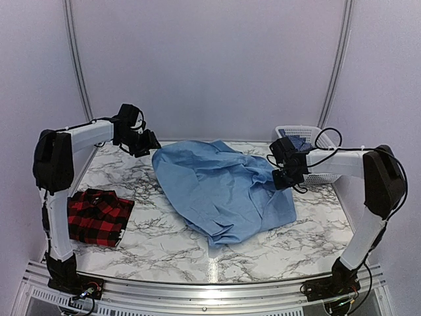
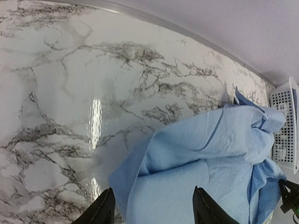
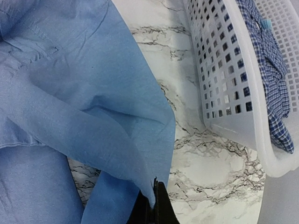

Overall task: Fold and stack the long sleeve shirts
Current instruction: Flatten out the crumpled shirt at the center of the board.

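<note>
1. The marble table (image 1: 164, 243) carries everything. Its middle is taken up by the garment being worked on, which leaves the near-left corner free for a stack.

2. The light blue shirt (image 1: 223, 191) lies rumpled across the centre of the table, spread out but not flat. Wrinkles run toward its right side, where it is lifted. I judge it is being spread out before folding, since no neat fold shows in it yet.

3. The white perforated basket (image 3: 219, 70) sits at the far right of the table, just beyond the blue shirt's right edge. It probably holds the clothes waiting their turn.

4. The red-and-black plaid shirt (image 1: 97, 216) lies at the near left, well apart from the blue one. It is already folded into a compact rectangle, so it looks like the base of the stack.

5. A blue-and-white checked cloth (image 3: 268, 70) lies inside the basket, draped against its wall.

6. The right pincer (image 3: 152, 207) is clamped on a thin edge of the blue shirt, and the cloth hangs from its tips above the table. Holding that edge up lets the fabric be pulled taut.

7. The left pincer (image 2: 154, 210) hovers at the shirt's far-left edge with its fingers wide apart and nothing held. The cloth lies beneath it, so it seems placed to take a new grip.
</note>
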Tool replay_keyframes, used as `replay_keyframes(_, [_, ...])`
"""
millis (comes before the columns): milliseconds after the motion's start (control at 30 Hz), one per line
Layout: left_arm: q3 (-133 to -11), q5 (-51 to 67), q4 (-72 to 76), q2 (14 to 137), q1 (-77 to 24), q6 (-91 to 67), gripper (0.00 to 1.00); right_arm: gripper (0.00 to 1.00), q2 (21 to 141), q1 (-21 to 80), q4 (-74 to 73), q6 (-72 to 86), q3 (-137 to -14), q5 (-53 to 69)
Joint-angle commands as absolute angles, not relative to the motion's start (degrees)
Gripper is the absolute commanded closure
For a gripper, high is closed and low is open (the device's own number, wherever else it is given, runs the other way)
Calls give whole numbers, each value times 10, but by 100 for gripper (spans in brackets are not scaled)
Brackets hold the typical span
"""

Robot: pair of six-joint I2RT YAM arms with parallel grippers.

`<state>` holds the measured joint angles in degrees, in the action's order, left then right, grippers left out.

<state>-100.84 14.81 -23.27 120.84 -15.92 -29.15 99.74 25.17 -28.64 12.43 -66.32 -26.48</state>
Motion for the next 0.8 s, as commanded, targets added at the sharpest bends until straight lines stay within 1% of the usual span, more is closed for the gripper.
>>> replay_keyframes(0, [-898,183,-209,1112,-182,-327,40,100,965,241,-263,150,-629,-253])
replay_keyframes(67, [-820,202,-169,1061,-193,-360,39,100,953,241,-247,153,-613,-238])
replay_keyframes(133, [-753,210,-133,1013,-207,-392,34,100,947,242,-239,156,-604,-227])
replay_keyframes(267, [-624,206,-64,938,-250,-472,33,100,945,243,-230,153,-596,-218])
replay_keyframes(300, [-598,205,-44,920,-262,-495,34,100,945,243,-228,152,-596,-217])
replay_keyframes(500, [-488,138,11,865,-319,-584,49,100,944,243,-223,147,-600,-208])
replay_keyframes(600, [-456,148,64,868,-337,-606,52,100,944,243,-221,145,-600,-205])
replay_keyframes(767, [-458,157,105,893,-364,-607,54,100,947,243,-221,146,-602,-203])
